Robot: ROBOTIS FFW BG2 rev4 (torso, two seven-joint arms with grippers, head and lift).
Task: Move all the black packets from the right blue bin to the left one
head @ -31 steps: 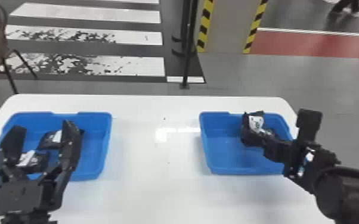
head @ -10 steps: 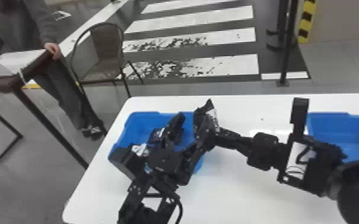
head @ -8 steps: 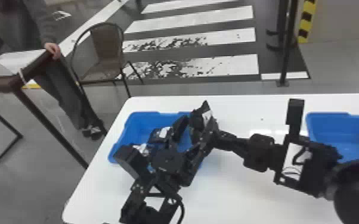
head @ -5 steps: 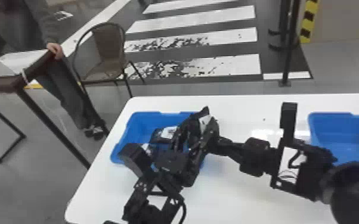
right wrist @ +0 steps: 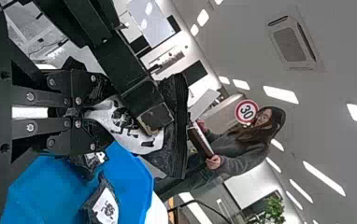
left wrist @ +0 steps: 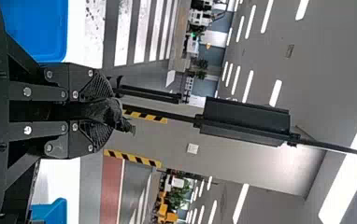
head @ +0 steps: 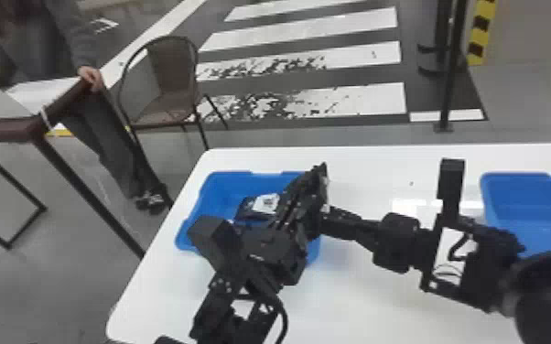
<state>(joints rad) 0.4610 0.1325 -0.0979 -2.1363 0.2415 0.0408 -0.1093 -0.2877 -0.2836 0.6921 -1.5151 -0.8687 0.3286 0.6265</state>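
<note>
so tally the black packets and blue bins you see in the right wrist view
black packets: 3 (one in the right gripper, two in the bin)
blue bins: 1
total: 4

A black packet (right wrist: 173, 147), crinkled, its white label dark-printed, is held tapering from one pinched end, beside the right side of the left blue bin (head: 224, 183); two more black packets (right wrist: 105, 203) lie in that bin, one label up; the right blue bin (head: 515, 183) shows partly, something dark inside, cut off.
</note>
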